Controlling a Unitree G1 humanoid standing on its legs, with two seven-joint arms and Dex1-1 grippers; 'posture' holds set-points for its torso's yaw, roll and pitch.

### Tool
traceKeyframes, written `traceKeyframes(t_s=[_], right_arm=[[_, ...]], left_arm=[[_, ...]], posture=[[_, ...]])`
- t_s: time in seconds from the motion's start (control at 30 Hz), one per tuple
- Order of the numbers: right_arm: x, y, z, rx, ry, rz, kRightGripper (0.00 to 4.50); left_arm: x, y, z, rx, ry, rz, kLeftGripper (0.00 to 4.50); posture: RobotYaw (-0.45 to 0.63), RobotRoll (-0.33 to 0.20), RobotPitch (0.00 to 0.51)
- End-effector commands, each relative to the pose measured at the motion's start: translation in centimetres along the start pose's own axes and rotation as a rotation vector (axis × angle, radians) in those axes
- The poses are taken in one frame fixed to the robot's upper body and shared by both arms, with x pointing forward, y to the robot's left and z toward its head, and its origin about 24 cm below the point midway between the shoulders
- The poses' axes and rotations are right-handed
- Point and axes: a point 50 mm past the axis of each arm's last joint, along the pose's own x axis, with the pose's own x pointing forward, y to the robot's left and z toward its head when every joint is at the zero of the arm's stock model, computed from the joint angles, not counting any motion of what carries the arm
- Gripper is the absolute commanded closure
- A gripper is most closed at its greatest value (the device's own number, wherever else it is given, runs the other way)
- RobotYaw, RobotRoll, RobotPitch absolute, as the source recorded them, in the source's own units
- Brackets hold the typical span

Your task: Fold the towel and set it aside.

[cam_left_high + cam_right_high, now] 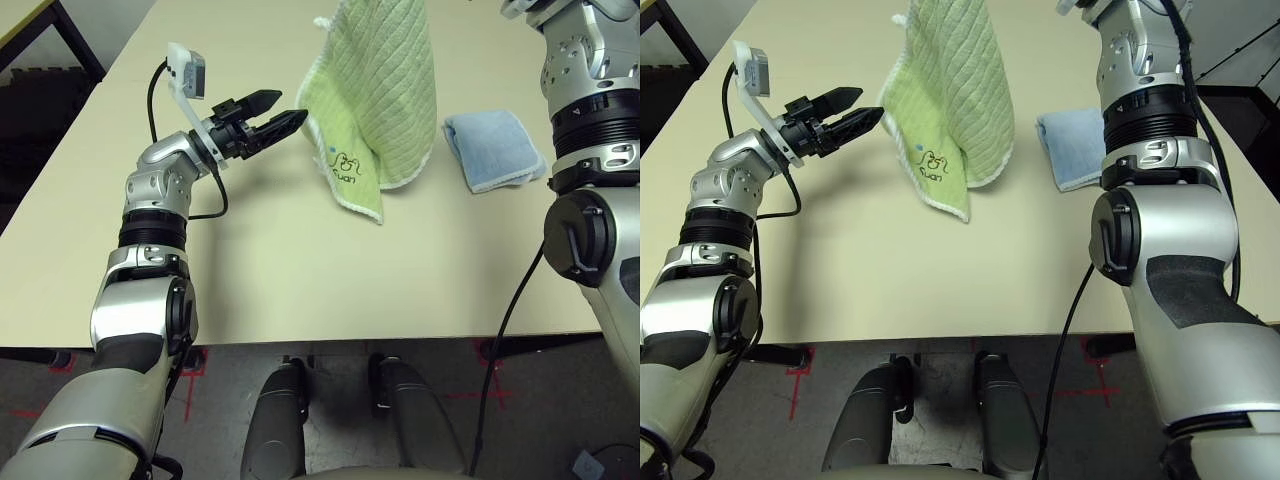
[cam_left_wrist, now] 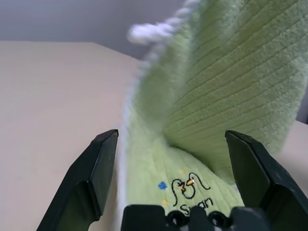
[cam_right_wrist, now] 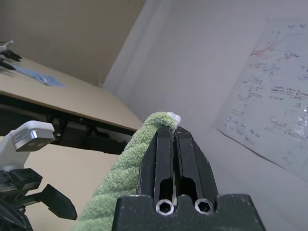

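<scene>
The light green towel [image 1: 375, 100] hangs upright over the table [image 1: 300, 280], its lower corner with the dark embroidered motif [image 1: 345, 165] brushing the tabletop. My right gripper [image 3: 174, 131] is shut on the towel's top edge, with its white-stitched corner poking out above the fingertips. My left gripper [image 1: 290, 107] stands open just left of the hanging towel, level with its lower left edge. In the left wrist view the towel [image 2: 216, 96] hangs straight ahead between the spread fingers [image 2: 98, 173], a little beyond their tips.
A light blue folded cloth [image 1: 493, 148] lies on the table to the right of the towel, close to my right arm [image 1: 590, 150]. A dark frame [image 1: 40, 50] stands off the table's far left corner.
</scene>
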Motion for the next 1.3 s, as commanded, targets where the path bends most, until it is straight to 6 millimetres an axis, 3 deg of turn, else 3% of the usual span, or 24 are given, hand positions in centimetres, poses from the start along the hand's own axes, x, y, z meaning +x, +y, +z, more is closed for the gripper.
traceKeyframes(t_s=[0.03,0.17,0.37,0.5,0.87,1.07,1.3], right_arm=[[-0.4,-0.5,0.8,-0.086,-0.001,0.000,4.42],[-1.0,-0.3,0.8,-0.176,0.015,0.058,4.42],[-1.2,0.5,-0.3,-0.189,0.046,0.114,4.42],[-0.8,0.5,0.0,-0.191,0.028,0.114,4.42],[-0.6,-0.3,1.0,-0.164,-0.020,0.055,4.42],[-1.0,-1.3,1.4,-0.125,-0.030,-0.042,4.42],[-2.2,-2.0,0.8,-0.107,0.014,-0.107,4.42]], left_arm=[[-0.7,0.2,0.5,0.012,0.075,-0.030,0.00],[-0.9,0.2,0.6,0.041,0.072,-0.030,0.00],[1.7,-0.7,1.6,0.074,-0.009,-0.063,0.00],[4.0,-1.1,1.2,0.117,-0.020,-0.024,0.00],[6.5,-1.8,-1.0,0.167,0.036,0.010,0.00],[5.5,-0.6,-2.9,0.188,0.178,0.158,0.00],[2.2,-0.3,-3.4,0.069,0.270,-0.066,0.00]], posture=[[0.05,0.000,0.153],[0.06,0.000,0.152],[0.07,0.000,0.155],[0.07,0.000,0.157],[0.04,0.000,0.161],[0.03,0.000,0.165],[0.04,0.000,0.167]])
